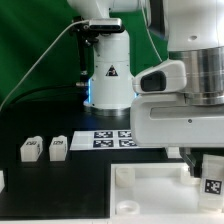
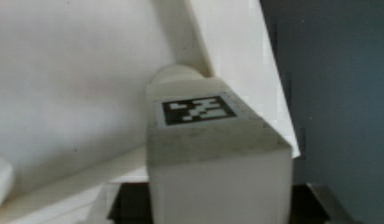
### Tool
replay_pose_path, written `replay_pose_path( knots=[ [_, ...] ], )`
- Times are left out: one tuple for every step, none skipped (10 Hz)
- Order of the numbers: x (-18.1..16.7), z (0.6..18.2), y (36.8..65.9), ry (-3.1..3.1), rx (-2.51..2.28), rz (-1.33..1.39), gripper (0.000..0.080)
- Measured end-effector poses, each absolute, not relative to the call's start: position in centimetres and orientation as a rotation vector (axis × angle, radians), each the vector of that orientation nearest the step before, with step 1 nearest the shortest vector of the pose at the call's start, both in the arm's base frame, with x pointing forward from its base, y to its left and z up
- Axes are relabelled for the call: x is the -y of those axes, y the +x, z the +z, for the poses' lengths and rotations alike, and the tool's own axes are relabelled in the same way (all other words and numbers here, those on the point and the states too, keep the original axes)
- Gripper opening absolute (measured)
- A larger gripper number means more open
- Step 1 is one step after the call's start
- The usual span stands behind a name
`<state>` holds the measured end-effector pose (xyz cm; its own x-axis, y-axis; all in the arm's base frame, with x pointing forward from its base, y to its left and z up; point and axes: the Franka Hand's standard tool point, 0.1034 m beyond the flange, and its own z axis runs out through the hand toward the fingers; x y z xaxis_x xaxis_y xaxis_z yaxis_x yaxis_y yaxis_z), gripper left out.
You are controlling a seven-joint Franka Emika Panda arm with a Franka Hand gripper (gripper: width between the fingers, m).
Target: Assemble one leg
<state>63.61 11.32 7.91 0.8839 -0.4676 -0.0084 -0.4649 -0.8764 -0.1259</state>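
Note:
My gripper (image 1: 207, 163) is at the exterior view's right, shut on a white blocky leg (image 1: 212, 180) with a black-and-white tag. It holds the leg over the right edge of the large white tabletop (image 1: 150, 190). In the wrist view the leg (image 2: 210, 150) fills the middle, tag facing the camera. The gripper (image 2: 215, 206) has dark fingers (image 2: 139, 206) pressing on both sides of the leg. The tabletop (image 2: 82, 90) lies behind it. Whether the leg's tip touches the tabletop is hidden.
Two more white legs (image 1: 30, 150) (image 1: 57, 147) lie on the black table at the exterior view's left. The marker board (image 1: 112, 137) lies in front of the robot's base (image 1: 105, 70). A white part (image 1: 2, 180) shows at the far left edge.

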Motion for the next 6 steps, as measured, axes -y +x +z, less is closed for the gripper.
replay_pose_path(
  knots=[
    [-11.1,7.9,63.6,-2.865,-0.92,-0.032,0.0305],
    [-10.7,7.8,63.5,-2.748,-1.177,-0.044,0.0305],
    [-10.5,7.8,63.2,-2.625,-1.384,-0.06,0.0305],
    [-10.2,7.7,63.0,-2.47,-1.61,-0.048,0.0305],
    [-10.1,7.7,62.8,-2.317,-1.792,-0.026,0.0305],
    [-10.0,7.7,62.6,-2.186,-1.941,0.001,0.0307]
  ],
)
